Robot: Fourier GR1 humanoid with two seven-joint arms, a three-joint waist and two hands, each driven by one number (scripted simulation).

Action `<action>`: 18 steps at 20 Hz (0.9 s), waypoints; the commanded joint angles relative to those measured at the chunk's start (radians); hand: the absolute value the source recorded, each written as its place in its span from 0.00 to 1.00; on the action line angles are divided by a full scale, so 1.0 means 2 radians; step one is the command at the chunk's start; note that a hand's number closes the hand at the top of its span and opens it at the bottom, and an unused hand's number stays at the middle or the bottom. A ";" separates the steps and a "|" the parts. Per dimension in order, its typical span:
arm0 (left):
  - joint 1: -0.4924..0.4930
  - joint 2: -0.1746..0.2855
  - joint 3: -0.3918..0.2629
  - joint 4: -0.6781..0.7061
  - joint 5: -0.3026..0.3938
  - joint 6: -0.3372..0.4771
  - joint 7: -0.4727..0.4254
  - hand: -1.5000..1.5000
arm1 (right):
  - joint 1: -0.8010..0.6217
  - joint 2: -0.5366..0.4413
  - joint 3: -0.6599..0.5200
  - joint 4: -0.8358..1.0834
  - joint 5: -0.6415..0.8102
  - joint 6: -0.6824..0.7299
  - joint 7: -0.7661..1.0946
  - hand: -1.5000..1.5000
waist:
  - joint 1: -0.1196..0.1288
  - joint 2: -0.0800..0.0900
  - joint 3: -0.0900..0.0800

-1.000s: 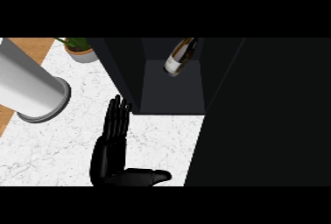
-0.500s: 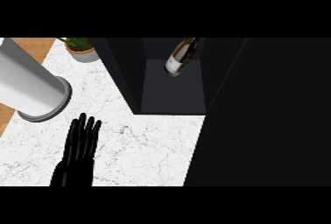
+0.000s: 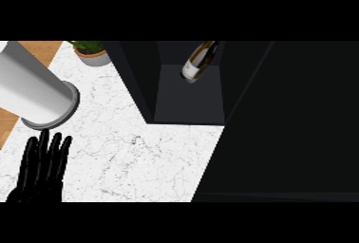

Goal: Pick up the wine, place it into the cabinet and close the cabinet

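Wine bottle (image 3: 198,61) stands tilted inside the cabinet (image 3: 186,104), toward the back of its open compartment, with its neck slanting up and away. No hand touches it.

In the head view, the only one given, the change is in the left hand (image 3: 41,178). A second ago it was just beside the cabinet's left wall with the thumb stuck out. Half a second ago it had slid down and away from that wall. Now it lies well apart from the cabinet, out at the counter's near left corner. Its fingers are straight and spread slightly apart, and it holds nothing. The bottle has not shifted across the three pictures. I judge that the placing step is done and that only closing the cabinet remains. The left hand's retreat suggests it will not do the closing. The wide dark panel (image 3: 294,118) right of the compartment may be the open door, though I cannot tell for certain. The right hand does not show at all.

Counted:
- one wine bottle
- one cabinet
- one hand
- one white cylinder (image 3: 32,90), standing left of the cabinet on the marble counter (image 3: 140,161)
- one potted plant (image 3: 91,52), by the cabinet's far left corner
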State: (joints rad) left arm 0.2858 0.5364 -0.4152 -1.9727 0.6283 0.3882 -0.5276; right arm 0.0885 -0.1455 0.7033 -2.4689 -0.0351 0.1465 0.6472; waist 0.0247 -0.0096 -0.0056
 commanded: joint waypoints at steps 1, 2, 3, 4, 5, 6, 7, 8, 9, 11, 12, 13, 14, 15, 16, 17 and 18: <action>0.029 0.030 0.043 -0.018 0.032 -0.034 -0.003 0.00 | -0.049 0.069 0.109 0.000 0.024 -0.040 0.032 1.00 | 0.006 -0.002 -0.001; 0.030 0.030 0.043 -0.022 0.039 -0.040 0.002 0.00 | -0.075 0.070 0.106 0.011 0.022 -0.053 0.041 1.00 | 0.008 -0.001 -0.001; 0.036 0.028 0.048 -0.005 0.034 -0.043 -0.010 0.00 | -0.094 0.070 0.114 0.006 0.022 -0.065 0.050 1.00 | 0.006 0.000 -0.001; 0.051 0.046 0.060 -0.026 0.047 -0.063 -0.010 0.00 | -0.102 0.070 0.109 0.030 0.021 -0.076 0.026 1.00 | 0.013 -0.001 0.000; 0.048 0.044 0.068 -0.013 0.050 -0.070 -0.014 0.00 | -0.118 0.071 0.121 0.036 0.021 -0.105 0.038 1.00 | 0.009 0.000 -0.001; 0.061 0.048 0.072 -0.021 0.058 -0.080 -0.013 0.00 | -0.151 0.071 0.112 0.067 0.019 -0.124 0.032 1.00 | 0.012 0.002 0.000; 0.071 0.049 0.076 -0.038 0.062 -0.075 -0.010 0.00 | -0.161 0.071 0.128 0.079 0.027 -0.154 0.019 1.00 | 0.009 0.001 0.001; 0.067 0.062 0.106 -0.019 0.081 -0.101 -0.012 0.00 | -0.185 0.071 0.121 0.061 0.025 -0.170 0.042 1.00 | 0.008 0.001 0.000; 0.074 0.066 0.104 -0.013 0.082 -0.119 -0.019 0.00 | -0.209 0.071 0.117 0.106 0.023 -0.183 0.019 1.00 | 0.014 0.002 0.000; 0.071 0.072 0.115 -0.004 0.087 -0.132 -0.019 0.00 | -0.248 0.071 0.099 0.126 0.009 -0.201 0.015 1.00 | 0.022 0.004 -0.001; 0.091 0.077 0.120 -0.014 0.095 -0.147 -0.020 0.00 | -0.267 0.070 0.102 0.136 0.011 -0.218 0.021 1.00 | 0.018 0.002 0.000; 0.067 0.076 0.123 -0.014 0.092 -0.132 -0.011 0.00 | -0.292 0.070 0.095 0.135 0.000 -0.228 0.037 1.00 | 0.016 0.003 -0.001; 0.074 0.088 0.137 -0.025 0.102 -0.140 -0.004 0.00 | -0.303 0.070 0.099 0.153 -0.006 -0.242 0.026 1.00 | 0.019 0.003 0.000; 0.071 0.091 0.144 -0.010 0.116 -0.158 -0.001 0.00 | -0.327 0.070 0.063 0.168 -0.032 -0.236 0.028 1.00 | 0.021 0.006 0.000; 0.080 0.087 0.144 -0.020 0.107 -0.146 -0.005 0.00 | -0.349 0.070 0.062 0.176 -0.044 -0.257 0.034 1.00 | 0.024 0.005 0.000; 0.080 0.091 0.155 -0.014 0.121 -0.165 -0.007 0.00 | -0.381 0.070 0.042 0.190 -0.051 -0.262 0.043 1.00 | 0.022 0.005 0.000; 0.069 0.094 0.164 -0.002 0.126 -0.167 -0.004 0.00 | -0.400 0.071 0.052 0.227 -0.059 -0.277 0.023 1.00 | 0.025 0.006 0.000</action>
State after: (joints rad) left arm 0.4310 0.7028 -0.1394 -1.9981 0.8403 0.0979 -0.5424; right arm -0.5347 -0.0579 0.8235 -2.1713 -0.1045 -0.3234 0.7069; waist 0.0655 -0.0008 -0.0056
